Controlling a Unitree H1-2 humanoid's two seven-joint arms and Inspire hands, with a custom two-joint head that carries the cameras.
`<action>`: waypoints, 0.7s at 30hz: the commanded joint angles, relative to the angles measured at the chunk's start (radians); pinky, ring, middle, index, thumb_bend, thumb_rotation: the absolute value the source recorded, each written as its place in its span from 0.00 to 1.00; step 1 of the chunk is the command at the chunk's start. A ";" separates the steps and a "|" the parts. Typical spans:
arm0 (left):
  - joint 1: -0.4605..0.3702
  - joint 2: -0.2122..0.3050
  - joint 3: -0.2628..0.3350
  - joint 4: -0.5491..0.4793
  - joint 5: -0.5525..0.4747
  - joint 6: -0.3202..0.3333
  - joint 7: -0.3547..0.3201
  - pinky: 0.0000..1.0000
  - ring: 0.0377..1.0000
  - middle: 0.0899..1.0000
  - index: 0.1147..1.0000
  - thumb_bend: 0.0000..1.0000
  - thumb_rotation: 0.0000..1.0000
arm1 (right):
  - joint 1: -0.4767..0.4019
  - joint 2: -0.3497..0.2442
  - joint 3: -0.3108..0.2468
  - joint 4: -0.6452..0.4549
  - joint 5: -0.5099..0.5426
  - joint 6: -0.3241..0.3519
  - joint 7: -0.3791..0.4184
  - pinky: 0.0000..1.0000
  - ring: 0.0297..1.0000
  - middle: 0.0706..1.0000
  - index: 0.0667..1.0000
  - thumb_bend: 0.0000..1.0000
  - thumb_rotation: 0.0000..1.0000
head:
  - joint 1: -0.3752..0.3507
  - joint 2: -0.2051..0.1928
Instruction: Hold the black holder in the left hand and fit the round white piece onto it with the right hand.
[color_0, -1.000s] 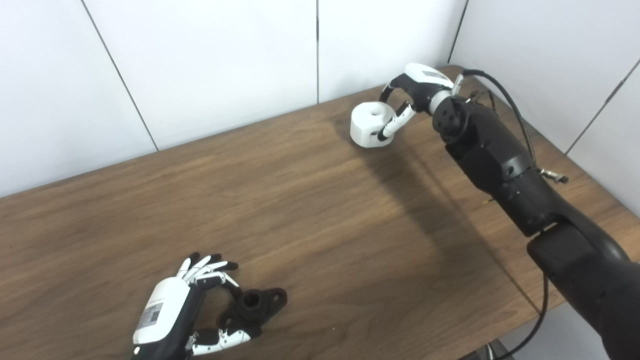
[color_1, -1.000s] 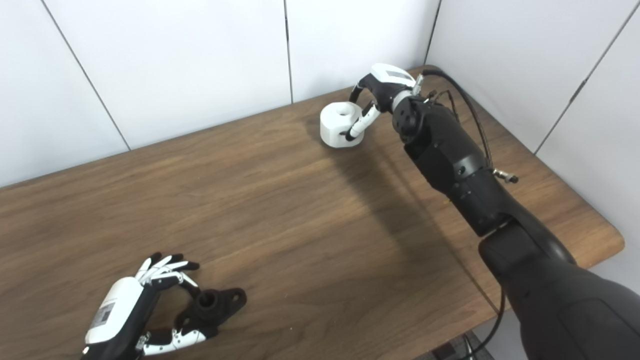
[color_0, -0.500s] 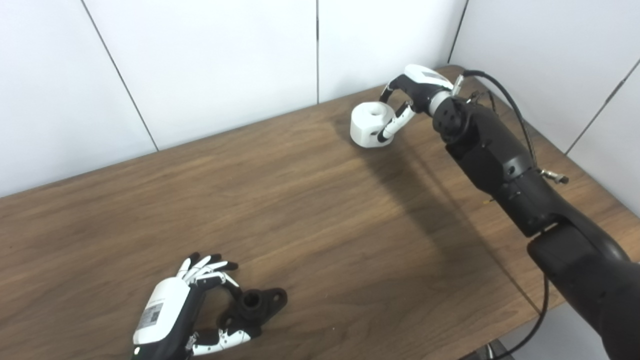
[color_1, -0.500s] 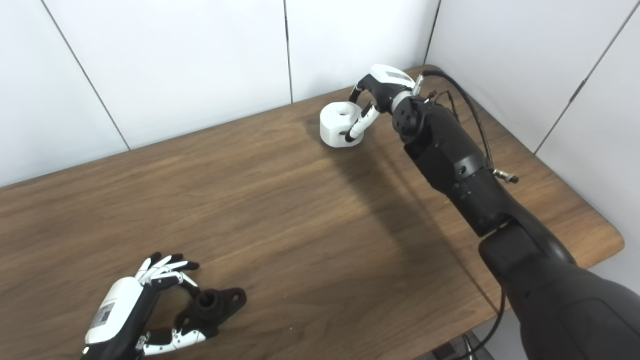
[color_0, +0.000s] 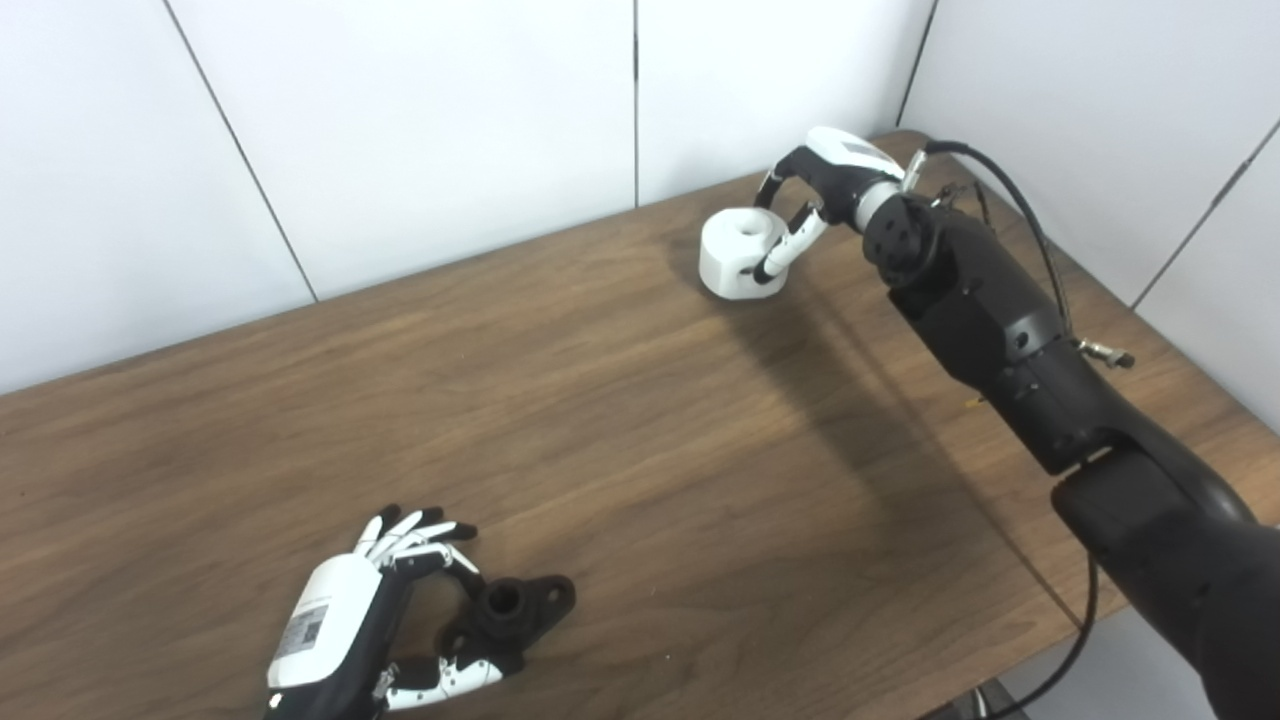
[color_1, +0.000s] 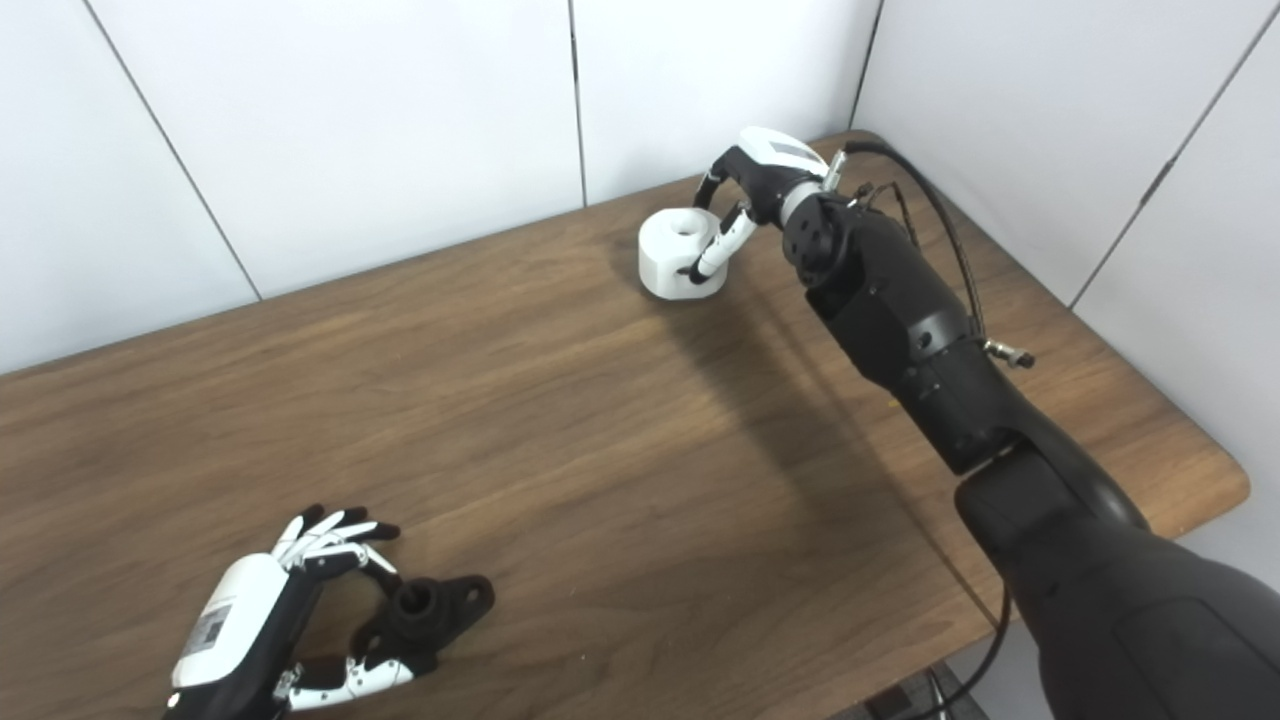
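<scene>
We see the black holder (color_0: 515, 610) flat at the table's (color_0: 640, 420) near-left, long axis pointing far-right, left hand (color_0: 345, 625) cupping it – right hand (color_0: 815, 190) grips the round white piece (color_0: 738, 253), hole up, far-right.

The left robot hand (color_0: 345, 625) hides the black holder's (color_0: 512, 610) near side.

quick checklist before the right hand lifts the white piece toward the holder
1. Right hand closed around the round white piece: ok.
2. Grip firm enough to lift: cannot tell.
3. Left hand around the black holder: ok, thumb and fingers bracket it.
4. Black holder raised off the table: not ok, it sits on the wood.
5. Holder's bore facing up and unobstructed: ok.
</scene>
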 joint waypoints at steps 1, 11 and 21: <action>0.014 0.013 -0.012 0.007 0.022 0.038 -0.045 1.00 0.89 0.77 0.42 0.52 0.05 | -0.042 -0.028 -0.013 -0.031 -0.004 -0.031 -0.035 0.99 0.96 0.83 0.45 0.53 0.14 | -0.001 0.001; 0.014 0.014 -0.009 0.004 0.012 0.040 -0.047 1.00 0.90 0.77 0.42 0.52 0.05 | -0.029 -0.049 0.009 -0.038 -0.024 -0.065 -0.038 0.95 0.93 0.79 0.45 0.52 0.14 | 0.000 0.006; 0.012 0.016 -0.014 0.004 0.021 0.042 -0.050 1.00 0.90 0.77 0.42 0.52 0.05 | -0.006 -0.071 0.013 -0.126 -0.026 -0.087 -0.008 0.95 0.94 0.81 0.45 0.52 0.14 | 0.004 0.010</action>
